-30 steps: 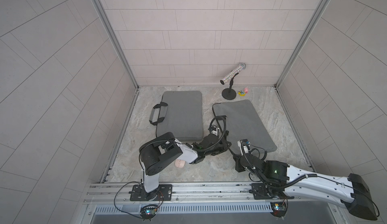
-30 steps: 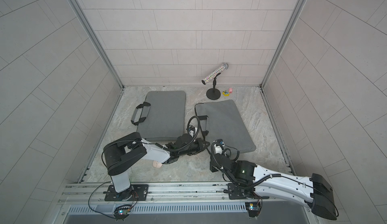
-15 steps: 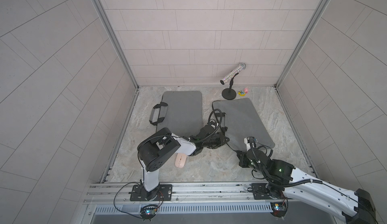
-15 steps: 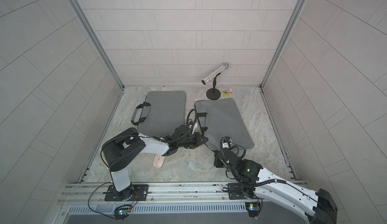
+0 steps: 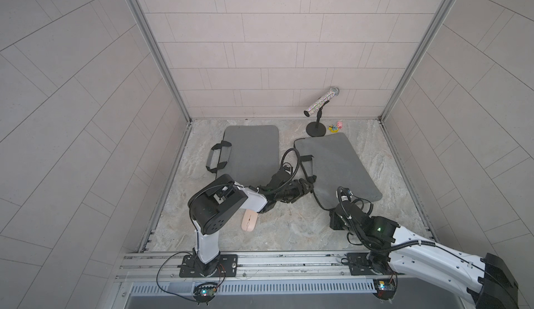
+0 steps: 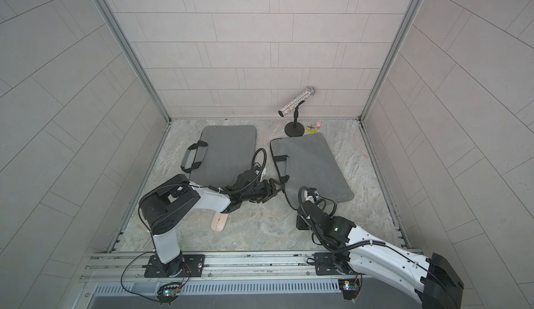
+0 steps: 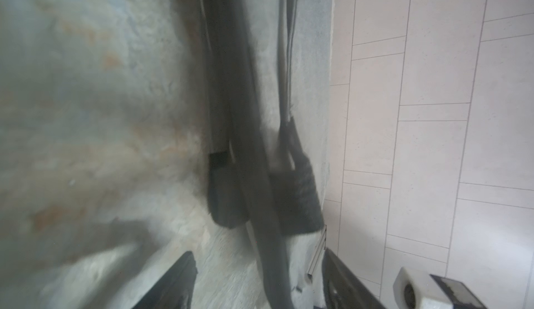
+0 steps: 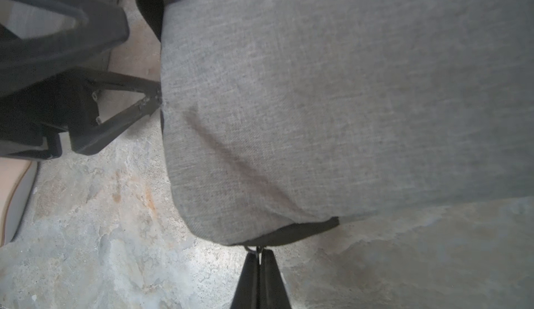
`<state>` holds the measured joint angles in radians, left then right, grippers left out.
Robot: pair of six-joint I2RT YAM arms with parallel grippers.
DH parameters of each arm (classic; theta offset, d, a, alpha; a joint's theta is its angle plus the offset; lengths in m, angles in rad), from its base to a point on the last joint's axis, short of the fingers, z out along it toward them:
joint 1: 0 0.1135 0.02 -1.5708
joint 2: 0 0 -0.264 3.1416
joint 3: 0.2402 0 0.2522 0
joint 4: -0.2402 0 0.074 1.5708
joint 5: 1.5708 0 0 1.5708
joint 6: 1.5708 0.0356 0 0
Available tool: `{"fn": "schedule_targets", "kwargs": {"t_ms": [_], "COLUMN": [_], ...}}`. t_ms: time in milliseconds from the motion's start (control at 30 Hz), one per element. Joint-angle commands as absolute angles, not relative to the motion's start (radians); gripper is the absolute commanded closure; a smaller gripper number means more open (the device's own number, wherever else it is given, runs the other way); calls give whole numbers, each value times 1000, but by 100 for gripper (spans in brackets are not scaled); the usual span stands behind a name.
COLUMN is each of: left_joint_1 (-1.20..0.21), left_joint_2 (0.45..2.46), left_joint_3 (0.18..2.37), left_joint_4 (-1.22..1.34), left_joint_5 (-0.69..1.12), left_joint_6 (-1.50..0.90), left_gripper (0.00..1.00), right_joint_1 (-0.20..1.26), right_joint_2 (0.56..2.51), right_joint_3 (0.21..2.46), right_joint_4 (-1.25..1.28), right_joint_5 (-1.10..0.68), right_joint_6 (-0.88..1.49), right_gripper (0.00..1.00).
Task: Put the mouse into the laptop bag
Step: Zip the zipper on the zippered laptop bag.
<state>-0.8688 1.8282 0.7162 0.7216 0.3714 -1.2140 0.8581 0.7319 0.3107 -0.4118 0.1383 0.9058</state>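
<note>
The left arm (image 5: 251, 203) overhangs the mouse (image 5: 248, 221); bare floor (image 5: 291, 226) lies open beside it

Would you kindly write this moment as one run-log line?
left tool: open, at laptop bag edge | right tool: shut on zipper pull | pink mouse: on table, outside bag

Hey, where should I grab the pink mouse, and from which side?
Pinch the pink mouse across its two long flanks, on its exposed half, coming straight down from above. It lies flat, domed and narrow, its far end under the left arm. The open left gripper is nearest; the right gripper is shut on the zipper pull.
</note>
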Motion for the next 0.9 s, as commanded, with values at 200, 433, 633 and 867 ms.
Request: {"fn": "schedule_targets", "kwargs": {"t_ms": [200, 433, 633, 867], "left_joint_1": [-1032, -1042, -1017, -1006], "left_joint_2": [1848, 1933, 1905, 1829], "left_joint_3": [719, 781, 743, 664], "left_joint_4": [873, 884, 899, 911], "left_joint_5": [286, 296, 293, 278], "left_joint_6": [-1254, -1262, -1267, -1262], "left_gripper": [29, 79, 100, 100], "right_joint_1": [856, 855, 797, 644], "right_joint_2": [738, 671, 726, 741], "right_joint_3": [342, 319, 327, 311], "right_joint_4": [-323, -373, -488, -553], "right_joint_5": [71, 101, 170, 173], "right_joint_6": [834, 825, 864, 883], "right_gripper": [100, 100, 100, 100]}}
